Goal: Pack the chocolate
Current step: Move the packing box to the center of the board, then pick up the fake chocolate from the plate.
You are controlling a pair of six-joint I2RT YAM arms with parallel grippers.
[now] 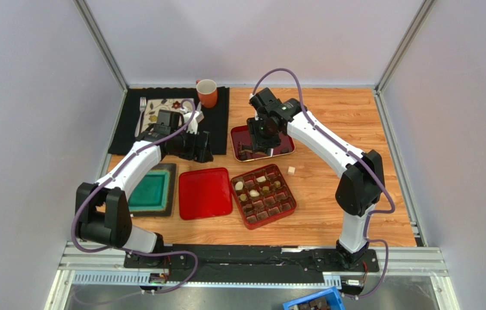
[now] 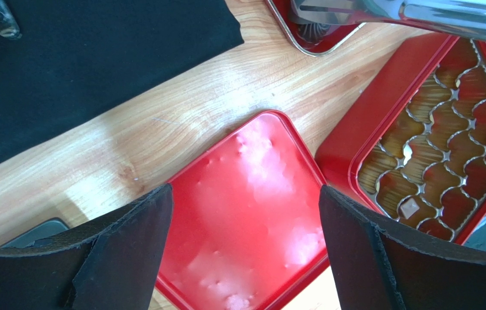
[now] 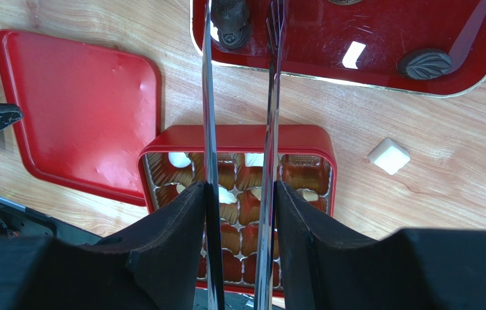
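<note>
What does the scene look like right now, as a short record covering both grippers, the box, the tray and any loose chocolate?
left gripper: open, empty, above the red lid
right gripper: shut on metal tongs, blades either side of a dark chocolate
dark red tray: also holds a leaf-shaped dark piece
red box: open, some cups filled, others empty
loose: white square chocolate on the table beside the red box

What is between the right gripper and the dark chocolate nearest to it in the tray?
Metal tongs, held by the right gripper, bridge that stretch; their tips flank the dark chocolate in the tray. The right wrist view shows it.
</note>
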